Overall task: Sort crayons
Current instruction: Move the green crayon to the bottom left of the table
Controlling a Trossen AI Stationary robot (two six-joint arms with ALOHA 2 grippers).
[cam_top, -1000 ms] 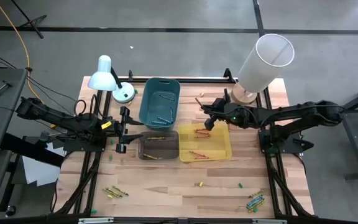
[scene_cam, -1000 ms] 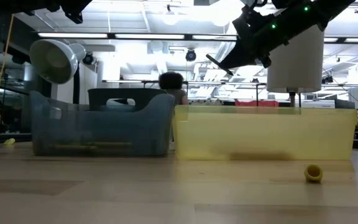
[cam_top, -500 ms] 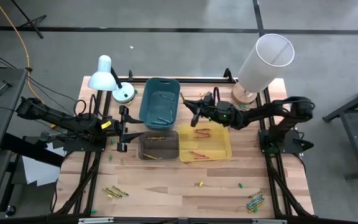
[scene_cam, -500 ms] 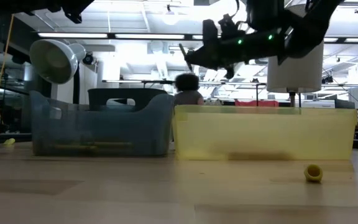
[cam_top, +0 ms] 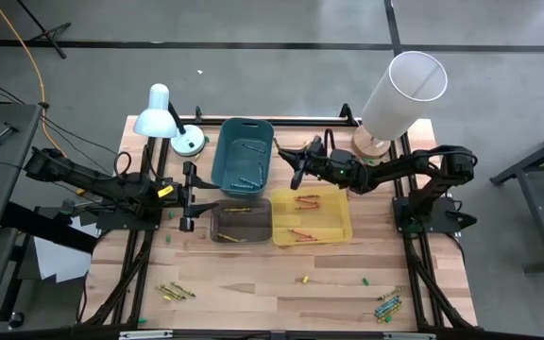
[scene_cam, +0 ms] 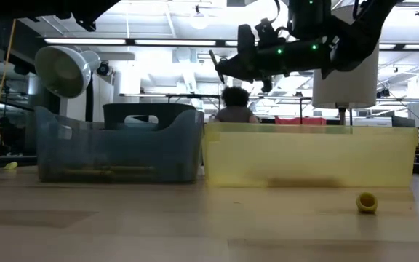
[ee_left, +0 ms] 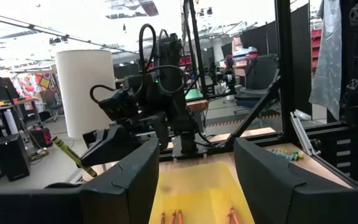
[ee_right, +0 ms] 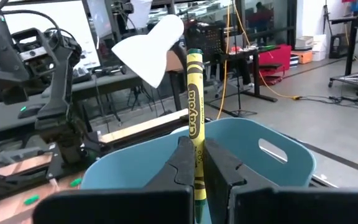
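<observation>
Behind the table the lab runs off into monitors, racks and cables, and someone's head shows over the bins in the low view. On the wooden table (cam_top: pixel 253 283) everything is laid out for colour sorting, so the placing makes sense once you read it from the left.

At the far left a white desk lamp (cam_top: pixel 159 111) leans in over the back corner, probably just to light the work. The left gripper (cam_top: pixel 189 195) hangs high beside the bins with its fingers spread wide and nothing between them; it looks parked there, out of the way. Near the front-left edge lies a small bunch of yellowish crayons (cam_top: pixel 175 291), not yet sorted.

In the middle stand the three bins, pushed close together so a short reach covers all of them: the teal bin (cam_top: pixel 224 161) at the back with a few sticks inside, the grey bin (cam_top: pixel 217 227) in front of it, and the yellow bin (cam_top: pixel 340 227) alongside, holding red-orange crayons.

The right gripper (cam_top: pixel 296 162) is the one working. Its fingers are pinched together on a yellow-green crayon (ee_right: pixel 194 118), held upright so the stick pokes up clear of the tips. It hovers between the teal bin and the yellow bin, nose toward the teal one, though I'd guess this colour belongs in the grey one.

Further right a tall white cylinder (cam_top: pixel 399 90) stands at the back corner, and a mixed blue-green cluster (cam_top: pixel 388 307) waits near the front-right edge, with a couple of strays on the boards between.
</observation>
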